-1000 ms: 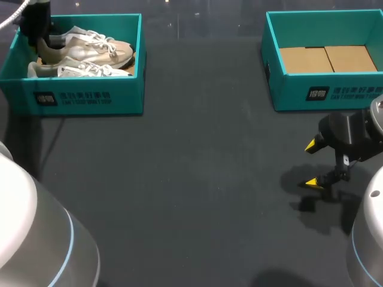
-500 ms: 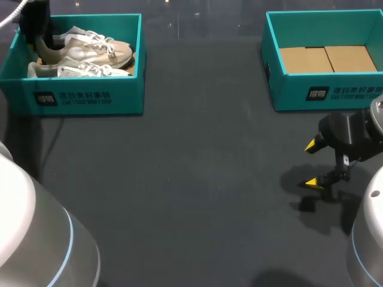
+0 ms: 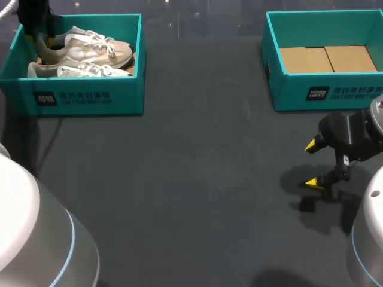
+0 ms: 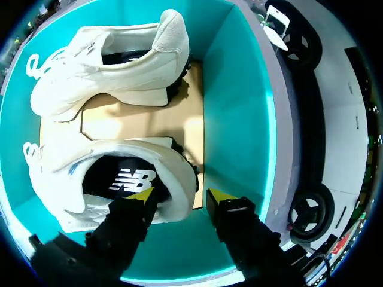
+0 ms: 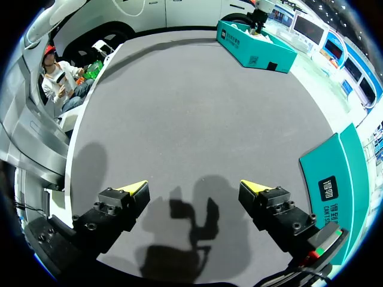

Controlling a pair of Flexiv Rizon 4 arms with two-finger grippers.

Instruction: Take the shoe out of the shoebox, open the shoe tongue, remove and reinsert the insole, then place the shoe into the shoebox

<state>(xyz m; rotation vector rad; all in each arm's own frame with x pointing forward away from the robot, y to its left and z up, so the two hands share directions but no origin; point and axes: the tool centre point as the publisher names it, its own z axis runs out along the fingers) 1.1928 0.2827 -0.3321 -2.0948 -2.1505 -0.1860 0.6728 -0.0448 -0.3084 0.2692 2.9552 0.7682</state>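
From above, the left arm (image 3: 33,18) hangs over the far-left corner of the teal shoebox (image 3: 84,98), which holds two white sneakers (image 3: 90,51). The right gripper (image 3: 313,164) hovers spread above the table (image 3: 191,179).

At the left wrist, the left gripper (image 4: 179,197) is spread astride the nearer sneaker's heel (image 4: 179,173).

At the right wrist, the fingers stand wide apart over the table.

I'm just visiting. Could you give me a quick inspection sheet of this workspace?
Surface: dark grey table.
Job's things: two pale shoes lie in the left shoebox; the right shoebox holds only its cardboard floor.
Clutter: nothing seen.
Grippers: left gripper at one shoe's heel inside the left shoebox, grip unclear; right gripper open, above the table.
Cables: white cable by the left shoebox's far corner.
Surroundings: nothing seen reaching over the table.
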